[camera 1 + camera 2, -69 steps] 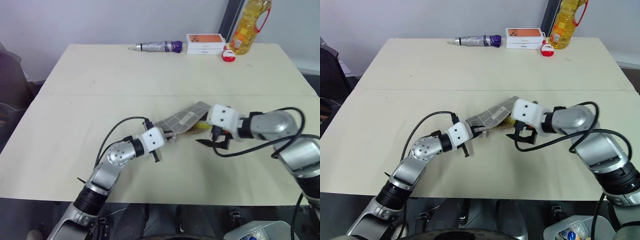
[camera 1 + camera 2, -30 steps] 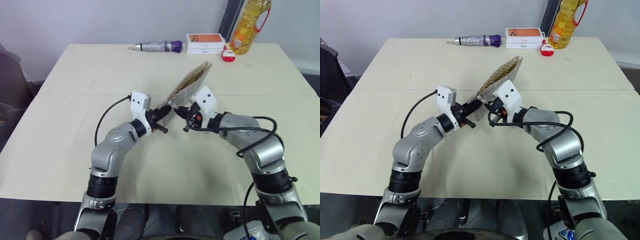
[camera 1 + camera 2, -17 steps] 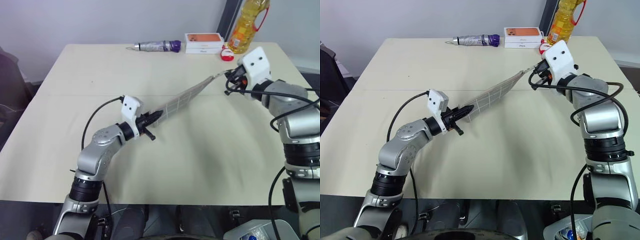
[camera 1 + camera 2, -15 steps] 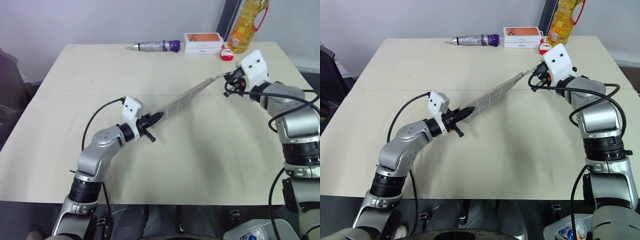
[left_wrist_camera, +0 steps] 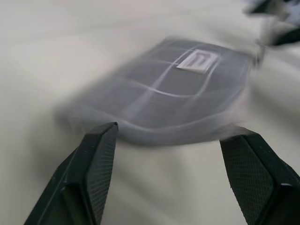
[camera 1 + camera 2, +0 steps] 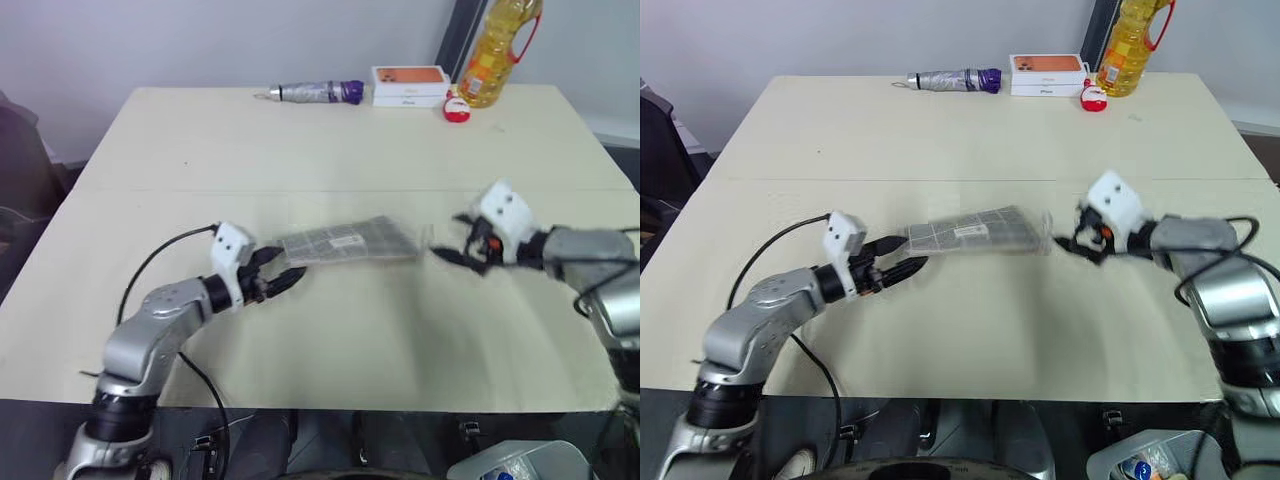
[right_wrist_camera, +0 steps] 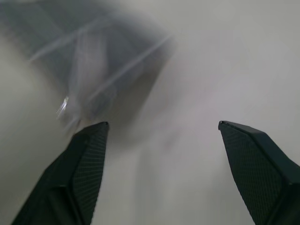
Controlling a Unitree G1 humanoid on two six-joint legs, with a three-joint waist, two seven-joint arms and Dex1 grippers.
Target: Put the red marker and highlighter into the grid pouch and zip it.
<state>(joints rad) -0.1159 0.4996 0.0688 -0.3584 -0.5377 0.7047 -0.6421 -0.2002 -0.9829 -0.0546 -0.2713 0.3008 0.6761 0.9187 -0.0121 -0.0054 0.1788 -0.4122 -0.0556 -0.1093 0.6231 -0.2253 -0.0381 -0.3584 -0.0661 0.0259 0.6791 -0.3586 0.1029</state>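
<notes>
- Currently: flat grey white-gridded fabric pouch [image 6: 348, 241] lying free on tabletop [image 6: 300, 140]; final step apparently finished.
- Left tool [image 6: 283, 279], right tool [image 6: 449, 255]: fingers apart, empty.
- Next: verify zipper closure.

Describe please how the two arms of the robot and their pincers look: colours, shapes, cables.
Both arms are rounded silver-grey metal segments with black joints. Each wrist carries a white boxy block, and a loose black cable loops along each forearm. The left pincer and right pincer each have two black, tapered fingers with finely textured inner pads.
</notes>
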